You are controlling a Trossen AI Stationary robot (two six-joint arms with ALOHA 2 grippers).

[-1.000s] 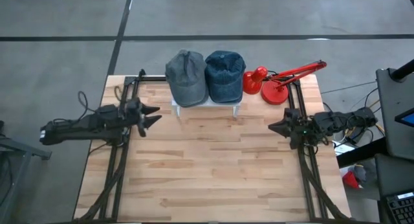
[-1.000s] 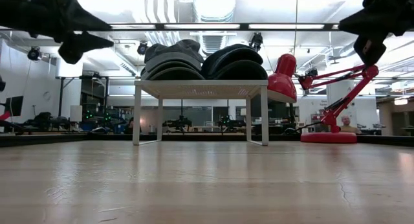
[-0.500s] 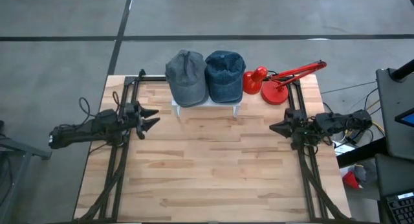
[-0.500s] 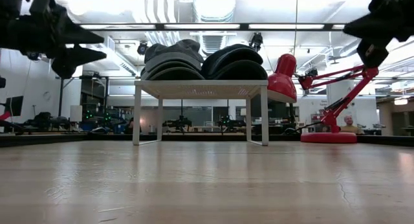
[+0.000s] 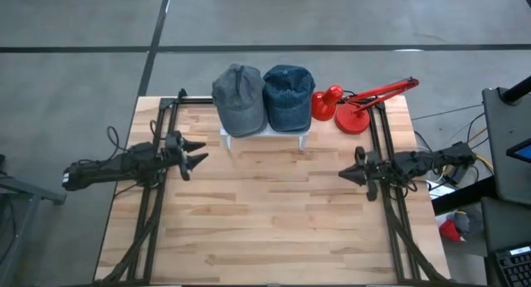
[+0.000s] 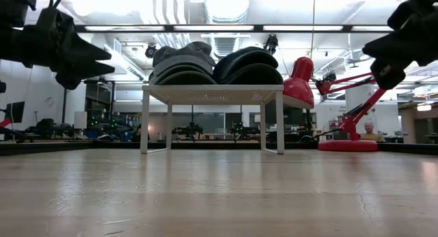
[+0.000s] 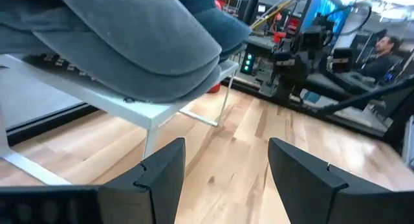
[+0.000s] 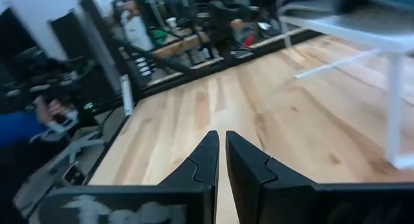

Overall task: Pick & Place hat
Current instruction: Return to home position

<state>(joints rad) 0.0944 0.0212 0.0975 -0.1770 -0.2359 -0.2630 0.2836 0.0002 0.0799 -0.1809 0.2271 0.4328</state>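
Two caps sit side by side on a small white stand (image 5: 264,134) at the table's far edge: a grey cap (image 5: 239,99) and a blue denim cap (image 5: 288,96), both resting on their brims and undersides. My left gripper (image 5: 202,152) hovers open above the table, left of the stand. In the left wrist view the grey cap (image 7: 129,43) and the stand's edge (image 7: 162,111) lie just ahead of its spread fingers (image 7: 226,166). My right gripper (image 5: 343,175) is shut, in the air near the table's right side, pointing toward the middle (image 8: 222,143).
A red desk lamp (image 5: 357,104) stands right of the stand, on the far right corner. Black frame rails run along the left (image 5: 149,212) and right (image 5: 390,229) sides. The wooden table top (image 5: 265,212) between the arms is bare. A person's blue sleeve and hand (image 8: 35,117) show beyond the table.
My left gripper has sunk a little while its arm's rear part shifted slightly right, toward the table; it stays open. My right gripper has shifted a little toward the near edge and the table's middle, dropping slightly, still shut. The caps have not moved.
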